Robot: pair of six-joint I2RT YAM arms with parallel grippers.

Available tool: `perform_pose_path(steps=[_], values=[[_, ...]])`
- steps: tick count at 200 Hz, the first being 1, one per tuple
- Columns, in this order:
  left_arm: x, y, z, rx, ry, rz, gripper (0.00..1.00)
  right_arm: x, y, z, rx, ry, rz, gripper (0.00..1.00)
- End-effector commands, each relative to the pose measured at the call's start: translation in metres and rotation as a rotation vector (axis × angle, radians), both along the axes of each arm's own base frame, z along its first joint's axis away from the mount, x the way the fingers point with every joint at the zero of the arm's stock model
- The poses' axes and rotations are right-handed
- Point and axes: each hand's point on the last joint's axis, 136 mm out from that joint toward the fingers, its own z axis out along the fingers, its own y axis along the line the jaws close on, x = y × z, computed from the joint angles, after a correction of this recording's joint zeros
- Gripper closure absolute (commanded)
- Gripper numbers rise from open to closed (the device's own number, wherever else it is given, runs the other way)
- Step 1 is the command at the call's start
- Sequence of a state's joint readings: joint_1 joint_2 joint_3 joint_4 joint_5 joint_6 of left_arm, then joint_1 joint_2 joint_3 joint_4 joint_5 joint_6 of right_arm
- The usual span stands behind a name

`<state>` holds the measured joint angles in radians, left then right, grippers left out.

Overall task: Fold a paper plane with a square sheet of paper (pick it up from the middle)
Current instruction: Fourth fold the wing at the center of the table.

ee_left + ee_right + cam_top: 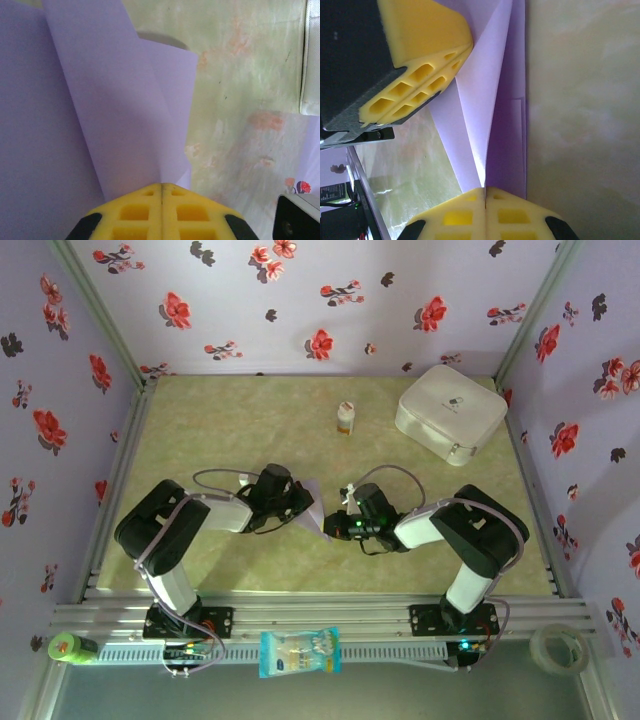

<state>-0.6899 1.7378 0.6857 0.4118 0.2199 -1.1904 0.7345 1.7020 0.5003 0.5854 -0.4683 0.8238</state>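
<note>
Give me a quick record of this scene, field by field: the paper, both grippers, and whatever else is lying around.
paper: lavender sheet of paper, partly folded, flaps meeting at a crease, at mid-table
left gripper: shut on the sheet's edge
right gripper: shut on the sheet at the crease, facing the left gripper
far side of table: white rounded case at the right, small white bottle near the middle
near rail: blue-white snack packet, tape roll
plane: not yet finished
</note>
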Motion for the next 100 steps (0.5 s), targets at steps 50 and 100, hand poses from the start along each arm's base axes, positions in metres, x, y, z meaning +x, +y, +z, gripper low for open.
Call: perform_pose_path(steps=[50,100], values=[[0.002,-0.008,-0.008,-0.004,0.004,-0.015,0.98,-0.006,-0.018,-0.029,-0.095,0.096,-0.040,1.00],[-0.002,-0.004,-0.021,0.020,0.037,-0.016,0.99,-0.008,-0.018,-0.029,-0.096,0.100,-0.036,1.00]])
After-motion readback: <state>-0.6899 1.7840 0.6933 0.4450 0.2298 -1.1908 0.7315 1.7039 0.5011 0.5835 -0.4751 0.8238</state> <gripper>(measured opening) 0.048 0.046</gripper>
